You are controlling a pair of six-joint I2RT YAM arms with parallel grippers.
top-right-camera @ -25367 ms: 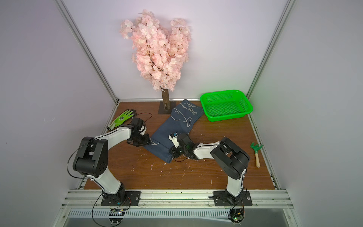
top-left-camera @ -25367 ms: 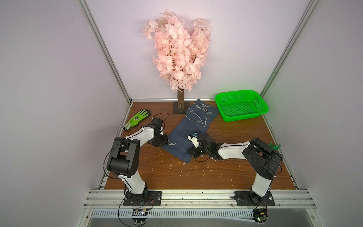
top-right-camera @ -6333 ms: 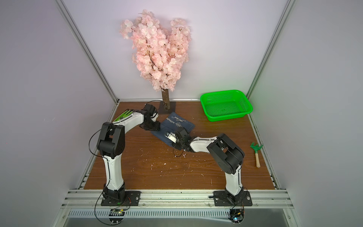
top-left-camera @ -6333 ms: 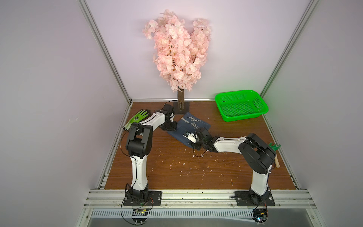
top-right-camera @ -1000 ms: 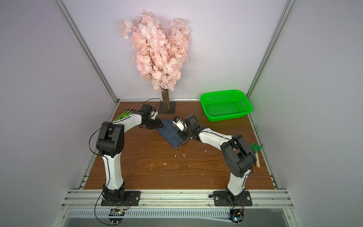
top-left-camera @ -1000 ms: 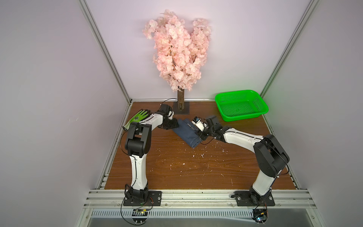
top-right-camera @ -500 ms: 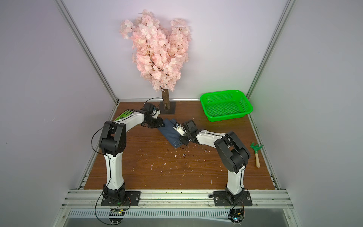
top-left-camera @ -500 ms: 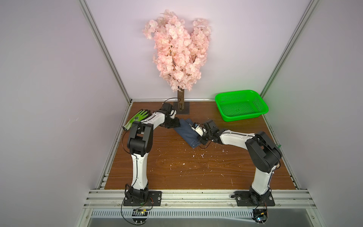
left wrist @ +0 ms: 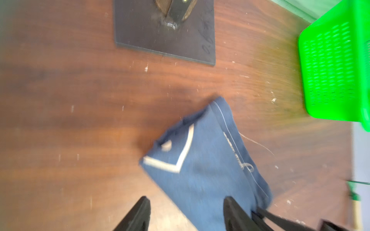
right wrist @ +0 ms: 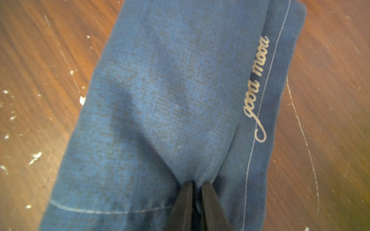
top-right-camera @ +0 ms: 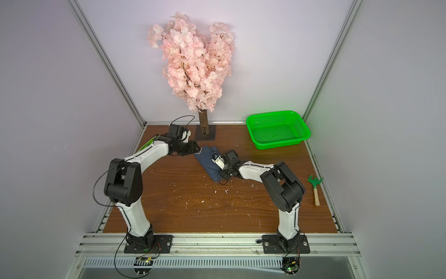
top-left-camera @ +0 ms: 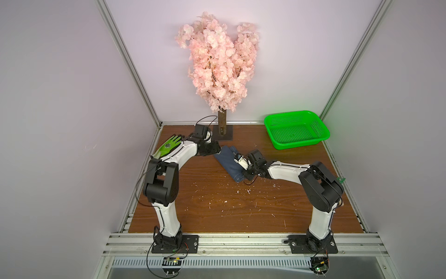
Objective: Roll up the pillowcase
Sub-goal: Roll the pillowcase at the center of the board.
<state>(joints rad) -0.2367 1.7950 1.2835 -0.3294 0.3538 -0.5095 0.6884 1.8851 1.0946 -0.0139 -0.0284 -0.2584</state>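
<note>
Pinched a fold of the pillowcase (top-left-camera: 228,160), loosely rolled on the tabletop (top-left-camera: 217,205), in the nearly closed right hand (right wrist: 197,185). Held the left hand (left wrist: 186,198) open, empty, at its other end. Looked soft, light, apt to unroll; best gripped along seams.

It was a robot lab test cell; plain lilac walls (top-left-camera: 60,84) in aluminium framing (top-left-camera: 129,62) boxed a scuffed wooden tabletop (top-left-camera: 217,210); two robot arms (top-left-camera: 166,183) were bolted to a slotted rail (top-left-camera: 241,244) at 6 o'clock; a fake blossom tree (top-left-camera: 217,60) stood at 12 o'clock.
</note>
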